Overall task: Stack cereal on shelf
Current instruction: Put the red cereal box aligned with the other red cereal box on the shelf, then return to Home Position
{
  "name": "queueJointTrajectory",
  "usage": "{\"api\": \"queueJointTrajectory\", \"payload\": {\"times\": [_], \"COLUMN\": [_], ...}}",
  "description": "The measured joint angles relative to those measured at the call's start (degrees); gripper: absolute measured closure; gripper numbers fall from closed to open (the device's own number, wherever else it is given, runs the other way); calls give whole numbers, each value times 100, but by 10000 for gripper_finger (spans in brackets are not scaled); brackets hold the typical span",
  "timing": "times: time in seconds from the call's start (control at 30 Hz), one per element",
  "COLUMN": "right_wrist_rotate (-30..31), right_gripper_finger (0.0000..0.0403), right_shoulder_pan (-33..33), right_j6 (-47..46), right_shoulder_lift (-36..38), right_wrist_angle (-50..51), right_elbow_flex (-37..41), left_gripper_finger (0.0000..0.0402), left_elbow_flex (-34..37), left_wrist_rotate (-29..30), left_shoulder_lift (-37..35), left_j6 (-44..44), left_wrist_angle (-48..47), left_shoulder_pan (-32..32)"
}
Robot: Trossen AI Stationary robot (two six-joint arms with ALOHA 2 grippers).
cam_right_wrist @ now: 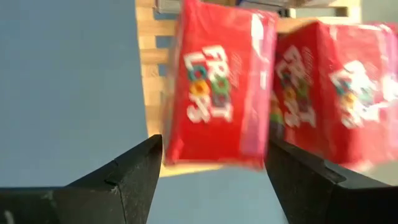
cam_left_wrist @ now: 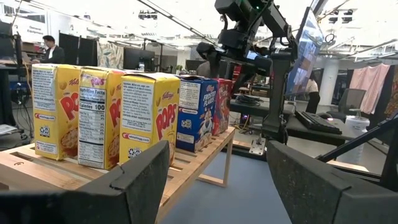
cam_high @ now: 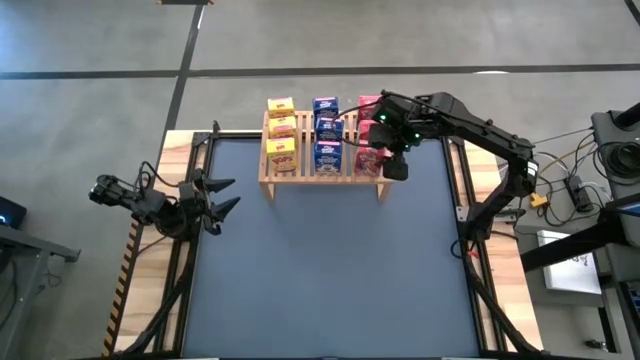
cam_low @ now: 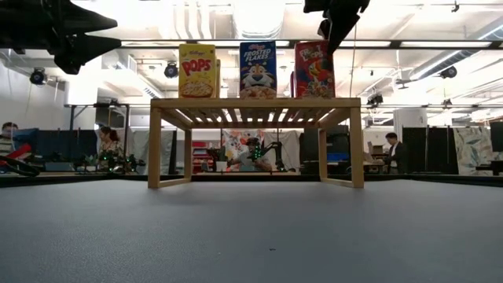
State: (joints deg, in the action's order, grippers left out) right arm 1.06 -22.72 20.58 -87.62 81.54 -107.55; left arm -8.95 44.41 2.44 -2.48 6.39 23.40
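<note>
Right gripper [cam_right_wrist: 211, 180] is hovering above the front red box [cam_right_wrist: 217, 87] on the shelf [cam_high: 268, 180], fingers spread wide and holding nothing; all cereal appears racked, placing seems finished; next: retreating clear. Left gripper [cam_high: 218, 198] is waiting open at the table's left edge

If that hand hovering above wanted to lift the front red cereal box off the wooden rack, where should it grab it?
Probably from straight above, pinching the two broad printed faces near the top of the front red box. It stands upright on the rack, with a blue box on one side, but its top, front and outer side are free. The right hand hangs open over it.
</note>
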Motion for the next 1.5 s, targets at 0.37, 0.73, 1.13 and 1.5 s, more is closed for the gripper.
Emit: {"api": "queueJointTrajectory", "payload": {"times": [0.37, 0.73, 1.13, 1.5], "right_wrist_rotate": [267, -1443, -2396, -1431], "right_gripper_finger": [140, 133, 142, 154], "right_shoulder_pan": [2, 7, 984, 1349], "right_j6": [-153, -530, -865, -1701], "right_shoulder_lift": [413, 1393, 3403, 5536], "right_wrist_angle": [218, -743, -3782, -5320], "right_elbow_flex": [0, 214, 2874, 5825], "left_gripper_finger": [148, 148, 148, 148], "left_elbow_flex": [0, 0, 0, 0], "left_wrist_rotate": [0, 0, 0, 0], "left_shoulder_lift": [0, 0, 0, 0], "left_j6": [1, 1, 2, 1], "left_wrist_angle": [2, 2, 0, 1], "left_shoulder_pan": [-2, -1, 0, -1]}}
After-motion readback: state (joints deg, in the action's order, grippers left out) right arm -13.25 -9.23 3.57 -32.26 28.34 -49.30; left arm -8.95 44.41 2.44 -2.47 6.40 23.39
